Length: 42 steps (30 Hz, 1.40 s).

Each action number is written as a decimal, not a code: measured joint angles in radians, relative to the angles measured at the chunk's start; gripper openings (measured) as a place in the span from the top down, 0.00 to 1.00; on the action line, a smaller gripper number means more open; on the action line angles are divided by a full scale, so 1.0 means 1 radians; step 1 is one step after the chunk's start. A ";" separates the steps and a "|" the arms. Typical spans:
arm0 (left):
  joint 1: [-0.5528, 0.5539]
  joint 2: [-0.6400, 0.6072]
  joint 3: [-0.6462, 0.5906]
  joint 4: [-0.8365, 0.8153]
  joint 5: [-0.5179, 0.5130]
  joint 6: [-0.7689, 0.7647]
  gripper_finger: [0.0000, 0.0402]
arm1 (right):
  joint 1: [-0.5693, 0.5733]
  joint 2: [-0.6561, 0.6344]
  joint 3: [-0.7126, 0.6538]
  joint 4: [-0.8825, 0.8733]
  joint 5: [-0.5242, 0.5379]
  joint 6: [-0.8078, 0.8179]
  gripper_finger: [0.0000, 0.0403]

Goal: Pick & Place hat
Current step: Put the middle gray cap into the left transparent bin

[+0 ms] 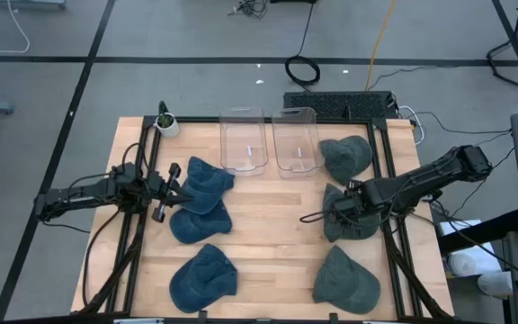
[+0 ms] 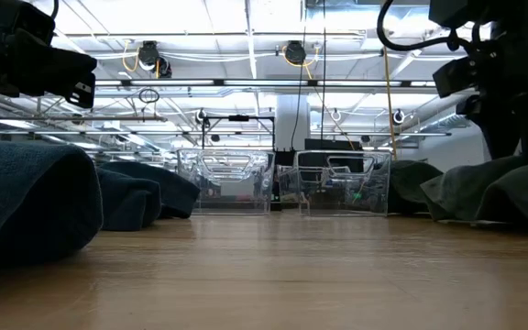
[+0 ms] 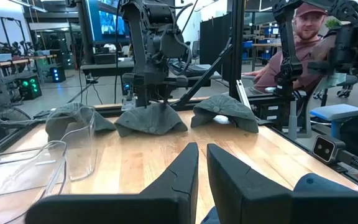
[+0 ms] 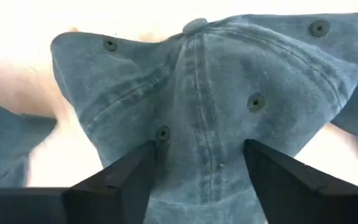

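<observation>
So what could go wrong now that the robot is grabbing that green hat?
The right gripper has its jaws spread over the middle green hat. The cloth is soft, so they might pinch only a fold and the hat could slip out when lifted. Another green hat lies close beside it, so it could get nudged. The clear bins look light and may slide if bumped.

Three blue hats [image 1: 201, 193] on the left side, three grey-green hats [image 1: 345, 155] on the right side; faded denim-like cloth. Light wood-grain surface [image 1: 268, 225]. Two clear see-through bins [image 1: 244, 139]. Black arms, black gripper fingers [image 4: 120, 180]. White pot with green plant [image 1: 166, 121].
</observation>
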 joint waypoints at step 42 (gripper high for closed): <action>0.000 0.000 0.000 0.000 0.000 0.000 0.89 | 0.008 -0.287 0.085 0.278 0.080 0.095 1.00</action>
